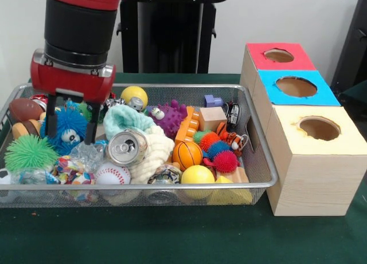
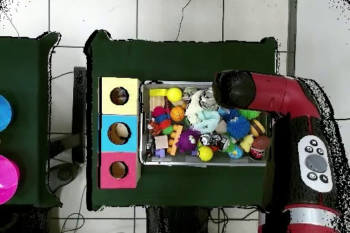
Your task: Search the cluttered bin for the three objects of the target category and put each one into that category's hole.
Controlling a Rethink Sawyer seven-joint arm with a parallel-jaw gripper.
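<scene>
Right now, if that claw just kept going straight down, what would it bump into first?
Most likely the crinkly plastic or colourful bag in front of the fuzzy blue toy: the open gripper points down with its fingers in front of that toy, above the bin. Depth is unclear, so the blue toy could touch first.

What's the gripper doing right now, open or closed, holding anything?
Gripper: open, holding nothing, its two fingers above the toys, in front of the blue fuzzy one at one end of the bin.

Pale plain wall (image 1: 321,18) behind; white floor tiles (image 2: 171,15) with grey joints; dark green cloth (image 1: 172,235) over the table; cables (image 2: 68,223) on floor.
</scene>
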